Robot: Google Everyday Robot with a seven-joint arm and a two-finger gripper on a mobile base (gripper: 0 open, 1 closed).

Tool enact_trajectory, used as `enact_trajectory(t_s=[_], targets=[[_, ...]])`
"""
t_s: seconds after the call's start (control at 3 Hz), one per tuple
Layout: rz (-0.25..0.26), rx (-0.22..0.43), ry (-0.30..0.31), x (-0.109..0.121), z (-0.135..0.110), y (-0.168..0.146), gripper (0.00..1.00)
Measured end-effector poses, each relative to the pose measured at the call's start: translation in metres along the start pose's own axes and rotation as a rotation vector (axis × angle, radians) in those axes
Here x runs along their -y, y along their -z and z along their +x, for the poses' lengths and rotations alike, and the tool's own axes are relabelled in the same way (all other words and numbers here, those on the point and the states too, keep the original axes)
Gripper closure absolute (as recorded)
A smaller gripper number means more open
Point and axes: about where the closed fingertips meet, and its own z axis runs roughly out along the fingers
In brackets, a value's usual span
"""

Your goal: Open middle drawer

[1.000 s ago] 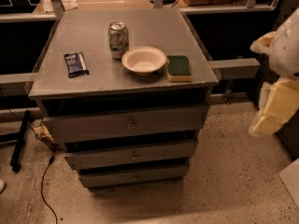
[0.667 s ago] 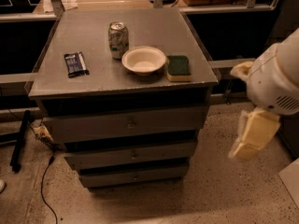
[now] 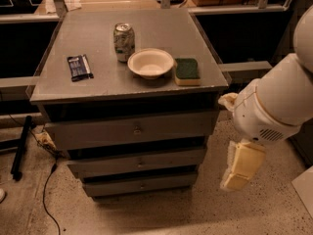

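The grey cabinet (image 3: 49, 94) has three drawer fronts stacked under its top. The middle drawer (image 3: 112, 165) is a long, low grey front with a small round knob (image 3: 140, 164) at its centre; it looks closed. The taller top drawer (image 3: 98, 130) is above it and the shortest bottom drawer (image 3: 122, 186) below. My gripper (image 3: 240, 166) hangs on the white arm to the right of the cabinet, a little above the height of the cabinet top, apart from it and pointing down.
On the cabinet top stand a soda can (image 3: 123, 41), a white bowl (image 3: 150, 62), a green sponge (image 3: 187, 71) and a dark snack packet (image 3: 79, 66). A black cable (image 3: 46, 190) and a dark bar (image 3: 21, 146) lie on the floor at left.
My arm has swung in from the right edge, moving left and down towards the cabinet's right side. The drawers and the things on top have not moved.
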Motion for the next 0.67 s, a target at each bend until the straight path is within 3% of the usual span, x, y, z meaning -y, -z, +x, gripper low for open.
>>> enact_trajectory(t_s=[0.33,0.67], targets=[[-0.019,0.01,-0.016,-0.021,0.0,-0.016,0.0],[-0.05,0.0,-0.033,-0.038,-0.002,-0.067,0.0]])
